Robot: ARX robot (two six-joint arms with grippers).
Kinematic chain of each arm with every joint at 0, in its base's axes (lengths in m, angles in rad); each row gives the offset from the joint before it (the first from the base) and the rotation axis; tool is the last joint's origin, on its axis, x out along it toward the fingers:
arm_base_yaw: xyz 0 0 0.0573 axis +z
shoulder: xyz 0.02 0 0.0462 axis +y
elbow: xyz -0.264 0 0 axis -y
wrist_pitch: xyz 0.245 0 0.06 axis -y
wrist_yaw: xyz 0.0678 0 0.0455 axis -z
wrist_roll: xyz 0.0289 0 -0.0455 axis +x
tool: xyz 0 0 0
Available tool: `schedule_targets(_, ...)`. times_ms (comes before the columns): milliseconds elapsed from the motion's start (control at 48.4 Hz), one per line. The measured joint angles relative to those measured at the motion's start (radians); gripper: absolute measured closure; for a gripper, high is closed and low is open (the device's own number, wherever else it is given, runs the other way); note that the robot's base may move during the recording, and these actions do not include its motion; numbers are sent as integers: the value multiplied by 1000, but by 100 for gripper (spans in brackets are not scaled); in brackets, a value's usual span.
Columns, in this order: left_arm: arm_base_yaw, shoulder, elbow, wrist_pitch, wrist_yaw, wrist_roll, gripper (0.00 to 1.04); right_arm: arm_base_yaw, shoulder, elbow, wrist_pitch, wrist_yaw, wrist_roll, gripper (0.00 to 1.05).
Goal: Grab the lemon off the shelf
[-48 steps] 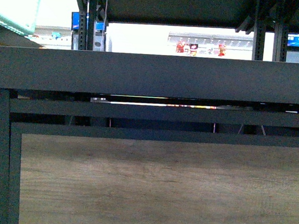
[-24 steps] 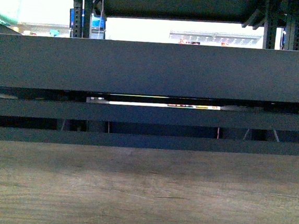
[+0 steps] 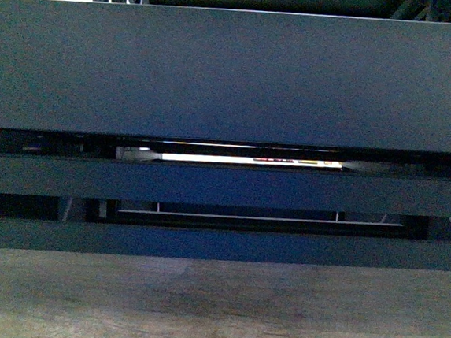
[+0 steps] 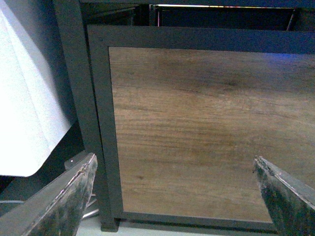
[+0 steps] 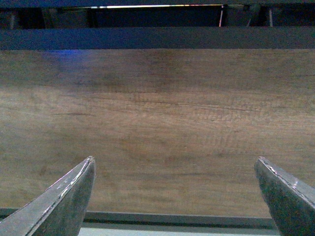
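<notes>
Grey, scuffed fingers (image 4: 64,199) of the left gripper (image 4: 174,196) stand wide apart with nothing between them. Jaws spread, no contact with anything.
Right gripper (image 5: 173,196): same state. Its fingers (image 5: 61,201) are spread wide, with only bare space in the gap.

Left wrist view: past the open jaws lies the wood-grain panel (image 4: 206,128) of the shelf (image 3: 234,75), set in a dark metal frame. A dark upright (image 4: 74,73) runs along the panel's edge. Beyond the upright is a white surface (image 4: 29,98); what it is cannot be told. The gripper is apart from the panel.

Right wrist view: the same brown wood grain fills nearly the whole field beyond the fingers. A dark rail borders it on the far side, and a thin bright line shows past that rail.

Front view: neither arm is in the frame.
- A broad dark tray edge (image 3: 232,98) spans the upper half, side to side.
- Just under it, at centre, a narrow bright slot (image 3: 234,159) shows through.
- A dark cross rail (image 3: 224,186) lies beneath the slot, and a second one is lower down.
- The wood-grain panel runs along the bottom of the frame.
- A small bright patch sits in the upper left corner.

Lemon: not seen in any view, so its place on the shelf cannot be told.
</notes>
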Motion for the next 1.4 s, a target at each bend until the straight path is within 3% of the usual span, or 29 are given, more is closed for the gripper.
schedule_targets(1404,0,0,0,0,0,0,8,0,0,0,0,-1,0,8)
